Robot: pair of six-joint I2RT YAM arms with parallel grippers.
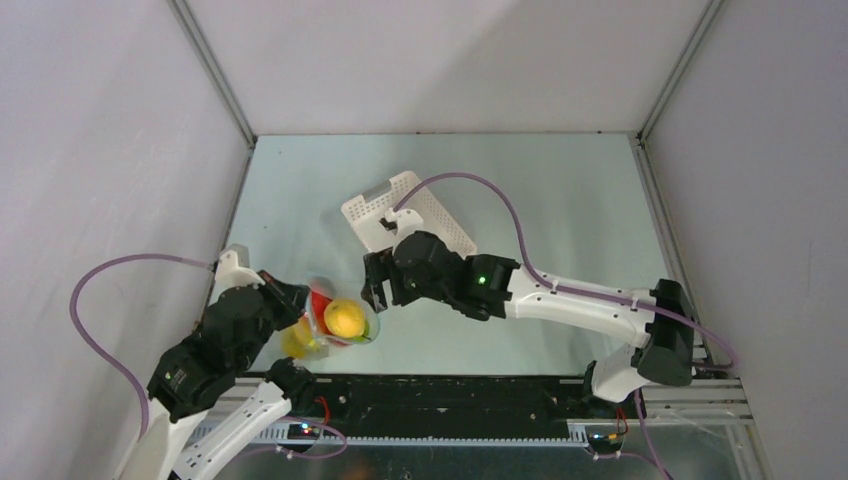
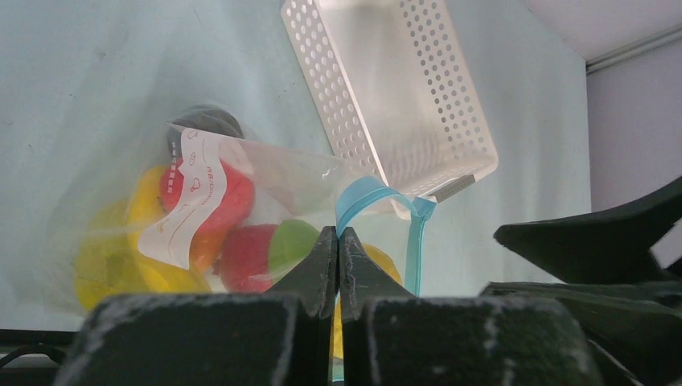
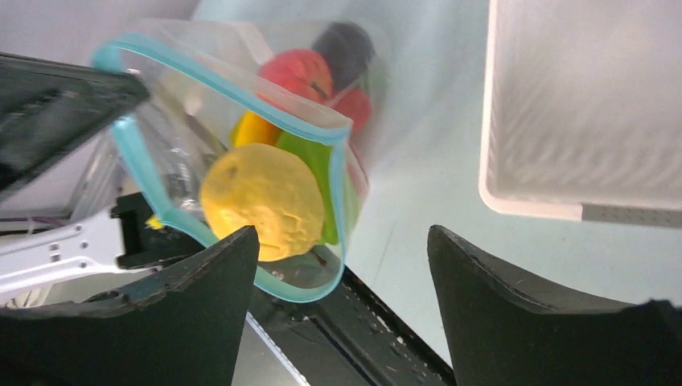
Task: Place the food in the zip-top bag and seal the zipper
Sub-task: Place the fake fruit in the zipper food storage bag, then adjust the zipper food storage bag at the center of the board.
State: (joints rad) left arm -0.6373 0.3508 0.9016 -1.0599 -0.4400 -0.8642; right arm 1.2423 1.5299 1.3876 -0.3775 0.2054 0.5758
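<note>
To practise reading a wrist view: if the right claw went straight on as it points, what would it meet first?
Probably the zip-top bag. The right claw, open, aims at the bag's open mouth, so the blue zipper by the yellow lemon likely comes first. Depth is unclear.

I see a clear zip-top bag (image 2: 281,173), a light-blue zipper (image 2: 414,241), and a white label (image 2: 189,201) with red print. Inside: yellow lemon (image 3: 261,201), red apples (image 3: 299,72), green piece (image 2: 291,244), dark ring (image 3: 346,44). Basket (image 2: 322,80) is white with a dot-hole pattern. Counter (image 1: 560,190) is pale mint.
</note>
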